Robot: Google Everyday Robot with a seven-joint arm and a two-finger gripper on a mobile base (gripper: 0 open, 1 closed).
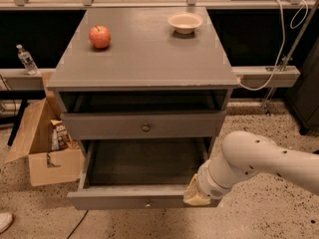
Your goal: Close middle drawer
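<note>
Camera view, from the left: cardboard box (37,151) on the floor, apple (99,37) upper left on the cabinet top (144,59). Lower centre, the middle drawer (124,198) stands pulled wide open. The gripper (197,195) is at the right end of its front; it is closing.

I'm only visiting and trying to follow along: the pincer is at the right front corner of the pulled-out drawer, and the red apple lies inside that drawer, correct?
Not quite. The camera view shows the apple on top of the cabinet, not inside the middle drawer. The pincer is indeed at the right front corner of that pulled-out drawer.
</note>
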